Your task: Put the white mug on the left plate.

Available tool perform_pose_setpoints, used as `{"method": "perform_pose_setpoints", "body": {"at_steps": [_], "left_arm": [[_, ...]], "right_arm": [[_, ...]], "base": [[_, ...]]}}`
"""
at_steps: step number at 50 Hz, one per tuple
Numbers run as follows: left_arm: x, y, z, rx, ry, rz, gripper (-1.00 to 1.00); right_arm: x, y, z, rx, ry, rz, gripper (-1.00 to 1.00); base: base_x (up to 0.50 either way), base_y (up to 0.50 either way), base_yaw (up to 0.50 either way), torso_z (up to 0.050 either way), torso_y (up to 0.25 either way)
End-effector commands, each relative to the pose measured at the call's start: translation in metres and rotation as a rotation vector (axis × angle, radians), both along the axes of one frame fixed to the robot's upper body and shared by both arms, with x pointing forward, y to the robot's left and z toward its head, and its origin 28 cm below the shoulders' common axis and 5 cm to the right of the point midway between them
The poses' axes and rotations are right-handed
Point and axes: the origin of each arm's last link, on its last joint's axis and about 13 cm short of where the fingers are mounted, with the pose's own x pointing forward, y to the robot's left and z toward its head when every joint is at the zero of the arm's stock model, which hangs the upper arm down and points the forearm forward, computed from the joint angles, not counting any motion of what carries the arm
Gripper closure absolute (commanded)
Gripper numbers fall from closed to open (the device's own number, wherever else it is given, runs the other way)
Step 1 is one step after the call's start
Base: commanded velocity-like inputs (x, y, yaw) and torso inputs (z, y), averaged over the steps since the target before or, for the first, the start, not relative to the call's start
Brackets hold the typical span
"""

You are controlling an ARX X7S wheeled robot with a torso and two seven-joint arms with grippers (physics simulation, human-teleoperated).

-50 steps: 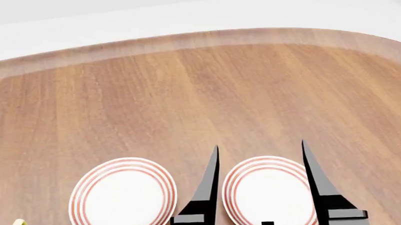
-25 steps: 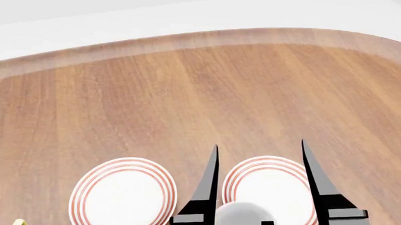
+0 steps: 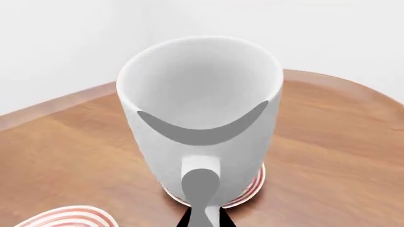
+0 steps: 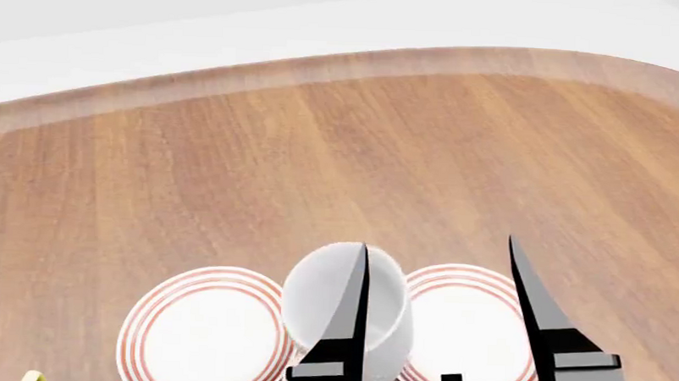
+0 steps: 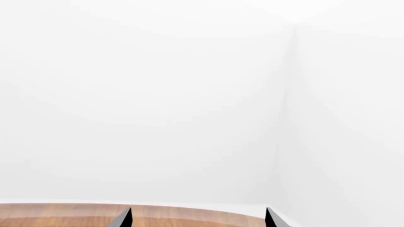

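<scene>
Carrying: tall, glossy all-white mug (image 4: 338, 301), seemingly lifted off the brown wooden table (image 4: 318, 156); sits between the two plates, overlapping the right red-ringed plate (image 4: 470, 331)
Grip: left gripper (image 3: 202, 222) barely visible, apparently pinched on the loop handle (image 3: 200, 187); right gripper (image 4: 439, 245) spread wide, empty
Next: shifting left over the round, white, red-ringed left plate (image 4: 205, 334); lowering upright; releasing

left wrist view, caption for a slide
Tall glossy white mug held by its handle above a red-ringed white plate.

- The white mug (image 4: 333, 296): tall, glossy, plain white, loop handle, raised and tilted above the table between the 2 plates
- The left plate (image 4: 205, 330): round, shallow, white with thin red rings, lying flat, bare
</scene>
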Motion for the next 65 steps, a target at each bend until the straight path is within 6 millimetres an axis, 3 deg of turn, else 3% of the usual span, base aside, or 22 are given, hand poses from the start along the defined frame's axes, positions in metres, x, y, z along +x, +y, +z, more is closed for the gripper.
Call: {"method": "perform_pose_setpoints", "body": {"at_steps": [1, 12, 27, 46, 65], "left_arm": [[0.018, 0.012, 0.006, -0.038, 0.000, 0.076, 1.00], [0.029, 0.024, 0.005, -0.048, 0.001, 0.133, 1.00], [0.062, 0.052, 0.009, -0.087, -0.001, 0.315, 1.00], [0.102, 0.067, 0.010, -0.061, 0.006, 0.464, 1.00], [0.110, 0.071, -0.010, -0.009, 0.067, 0.521, 1.00]], "right_arm": [[0.000, 0.000, -0.001, -0.001, 0.002, 0.001, -1.00], [0.000, 0.001, 0.000, -0.001, 0.002, 0.003, -1.00], [0.000, 0.000, 0.000, -0.001, 0.000, 0.000, -1.00], [0.000, -0.002, 0.000, 0.000, -0.003, -0.005, -1.00], [0.000, -0.001, 0.000, 0.000, -0.002, -0.005, -1.00]], "base": [[0.00, 0.00, 0.00, 0.000, 0.010], [0.00, 0.00, 0.00, 0.000, 0.000], [0.00, 0.00, 0.00, 0.000, 0.000], [0.00, 0.00, 0.00, 0.000, 0.001], [0.00, 0.00, 0.00, 0.000, 0.001]]}}
